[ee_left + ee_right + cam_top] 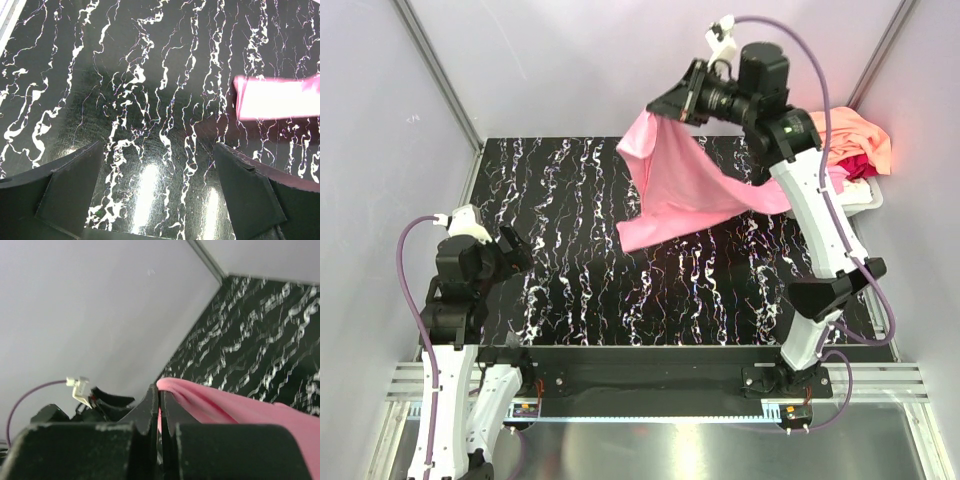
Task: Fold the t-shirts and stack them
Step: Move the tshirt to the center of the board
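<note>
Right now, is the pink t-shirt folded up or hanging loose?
Hanging loose, not folded. The right gripper is shut on one edge, held high, and the pink t-shirt drapes down from it in one rumpled sheet.

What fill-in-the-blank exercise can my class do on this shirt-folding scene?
1. The right tool is shut on a t-shirt whose colour is ____.
2. The left tool holds nothing, and its jaws stand ____.
3. The peach-orange t-shirt lies heaped at the table's far ____ corner.

Missing words: pink; open; right.
</note>
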Robot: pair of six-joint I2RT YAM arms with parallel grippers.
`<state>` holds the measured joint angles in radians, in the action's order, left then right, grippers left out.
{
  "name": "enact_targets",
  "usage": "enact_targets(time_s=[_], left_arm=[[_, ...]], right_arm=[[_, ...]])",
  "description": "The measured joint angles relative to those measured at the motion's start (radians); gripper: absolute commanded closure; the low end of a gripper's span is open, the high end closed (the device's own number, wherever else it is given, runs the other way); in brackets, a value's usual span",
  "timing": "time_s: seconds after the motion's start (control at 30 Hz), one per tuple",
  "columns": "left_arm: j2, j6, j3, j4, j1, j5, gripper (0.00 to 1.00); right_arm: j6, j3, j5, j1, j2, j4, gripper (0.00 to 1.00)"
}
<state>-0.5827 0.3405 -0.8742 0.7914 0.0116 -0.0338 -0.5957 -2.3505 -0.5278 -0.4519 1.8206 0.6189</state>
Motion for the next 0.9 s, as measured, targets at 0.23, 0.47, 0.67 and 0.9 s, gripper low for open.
enact_targets(time_s=[0.23,0.47,0.67,0.9], left_arm=[[0.019,0.0,0.002,-0.002,0.001,0.003,0.02],[0.027,0.0,0.002,-0.004,0.003,0.003,0.03],[0.027,0.0,0.002,-0.005,0.003,0.003,0.03],[-0.024,0.012,0.002,-0.01,-0.002,0.032,0.09]], right_arm=[[-0.011,0.065,0.064,-0.131,0.061,0.001,1.0],[-0.119,-0.381,0.091,-0.263,0.421,-0.143,0.73],[-0.168,-0.339,0.108,-0.269,0.5,-0.218,0.0],[0.013,-0.151,0.241,-0.227,0.425,-0.01,0.0]])
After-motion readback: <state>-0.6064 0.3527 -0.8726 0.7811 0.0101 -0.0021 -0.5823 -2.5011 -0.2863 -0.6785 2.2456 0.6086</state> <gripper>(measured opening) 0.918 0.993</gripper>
